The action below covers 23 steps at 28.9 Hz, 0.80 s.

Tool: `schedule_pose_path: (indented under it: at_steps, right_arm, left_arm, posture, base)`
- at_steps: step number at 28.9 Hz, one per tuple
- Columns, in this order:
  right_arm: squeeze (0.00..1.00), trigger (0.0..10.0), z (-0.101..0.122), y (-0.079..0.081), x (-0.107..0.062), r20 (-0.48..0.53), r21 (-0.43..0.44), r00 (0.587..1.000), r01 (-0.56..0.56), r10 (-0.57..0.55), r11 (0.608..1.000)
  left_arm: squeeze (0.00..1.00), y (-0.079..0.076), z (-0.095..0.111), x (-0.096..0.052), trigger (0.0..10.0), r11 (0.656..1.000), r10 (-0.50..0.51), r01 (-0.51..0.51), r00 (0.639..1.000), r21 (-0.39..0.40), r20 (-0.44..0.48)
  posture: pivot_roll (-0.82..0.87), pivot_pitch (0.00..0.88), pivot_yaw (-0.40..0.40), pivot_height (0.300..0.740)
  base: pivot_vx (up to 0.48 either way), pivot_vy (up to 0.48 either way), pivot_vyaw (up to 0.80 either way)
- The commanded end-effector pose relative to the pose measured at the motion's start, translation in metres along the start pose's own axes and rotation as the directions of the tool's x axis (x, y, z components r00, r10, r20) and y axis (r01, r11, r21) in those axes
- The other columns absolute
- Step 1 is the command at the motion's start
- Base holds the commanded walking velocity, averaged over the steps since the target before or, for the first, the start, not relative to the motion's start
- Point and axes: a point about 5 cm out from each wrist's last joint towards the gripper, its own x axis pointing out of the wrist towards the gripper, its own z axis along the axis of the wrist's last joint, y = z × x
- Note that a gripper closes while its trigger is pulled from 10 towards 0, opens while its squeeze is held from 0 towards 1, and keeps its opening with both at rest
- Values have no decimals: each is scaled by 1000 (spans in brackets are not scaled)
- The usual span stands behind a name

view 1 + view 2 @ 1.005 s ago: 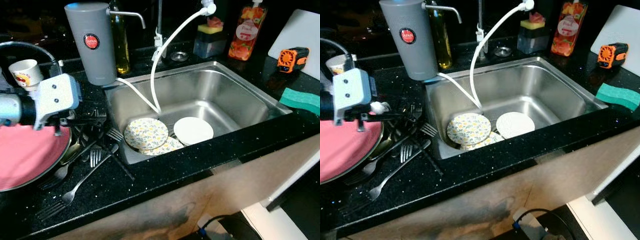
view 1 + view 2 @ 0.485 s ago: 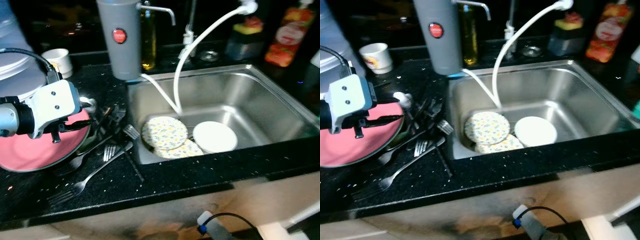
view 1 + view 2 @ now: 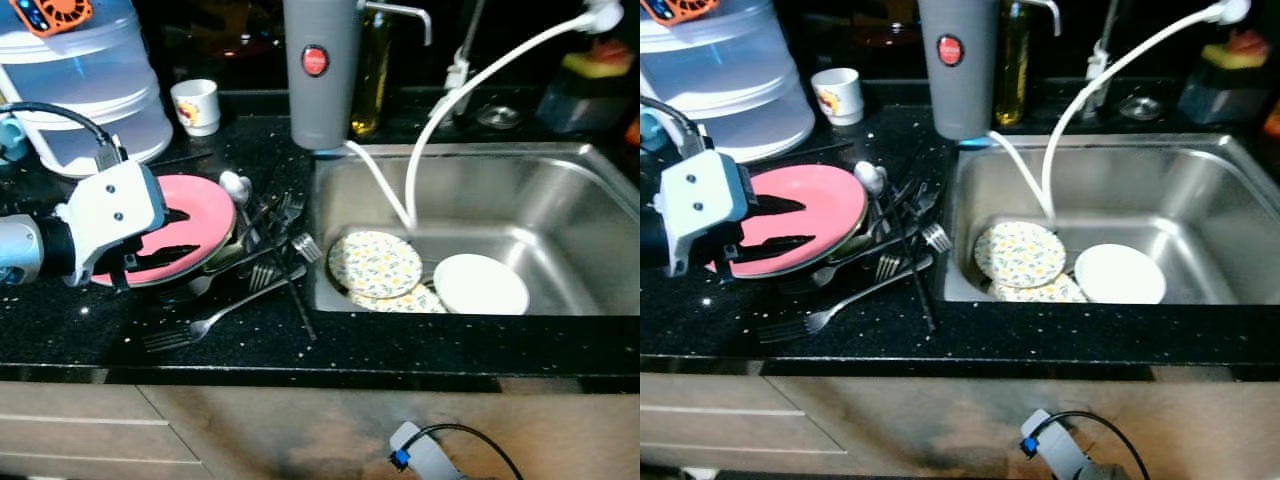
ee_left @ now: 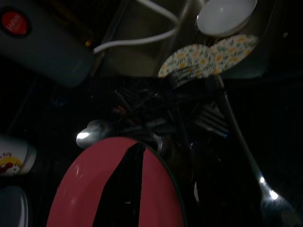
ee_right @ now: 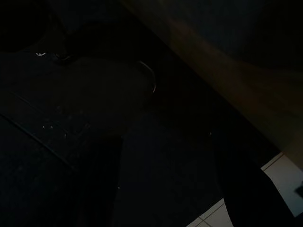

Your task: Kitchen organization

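Very dark; two black fingers (image 5: 102, 179) spread apart, a brown panel (image 5: 227, 66), pale floor tiles (image 5: 284, 175) in one corner.

The black speckled counter (image 3: 250, 340) in front of me carried a pink plate (image 3: 200, 215) at my ten o'clock; a heap of forks (image 3: 265, 270) and a spoon (image 3: 232, 184) lay just beside it, toward the steel sink (image 3: 540, 200) at two o'clock; farther back stood a grey canister (image 3: 320, 70), a small printed cup (image 3: 197, 104) and a large clear container (image 3: 90, 90) at eleven.
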Motion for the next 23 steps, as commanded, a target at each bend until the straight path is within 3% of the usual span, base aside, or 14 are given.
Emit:
schedule_pose_path:
  at_steps: [1,7,19,23]
  right_arm:
    - [0,10000,1,3,1,4,7,1000,-9,9,1000]
    - [0,10000,1,3,1,4,8,1000,-11,11,1000]
    - [0,10000,2,3,1,9,5,1000,5,-5,1000]
    - [0,10000,2,4,2,17,22,1000,-7,7,1000]
  left_arm:
    - [0,-3,0,5,10000,999,6,-5,1000,-40,18]
    - [0,-5,0,9,10000,998,1,1,1000,-57,31]
    - [0,-15,5,28,10000,996,-29,37,995,-85,96]
    - [0,-14,5,30,10000,996,-27,35,995,-79,101]
  posture:
    - [51,0,12,740]
    - [49,0,14,740]
    - [41,0,20,740]
    - [42,0,21,740]
  base:
    - [-446,0,0]
    - [-467,0,0]
    - [-21,0,0]
    - [0,0,781]
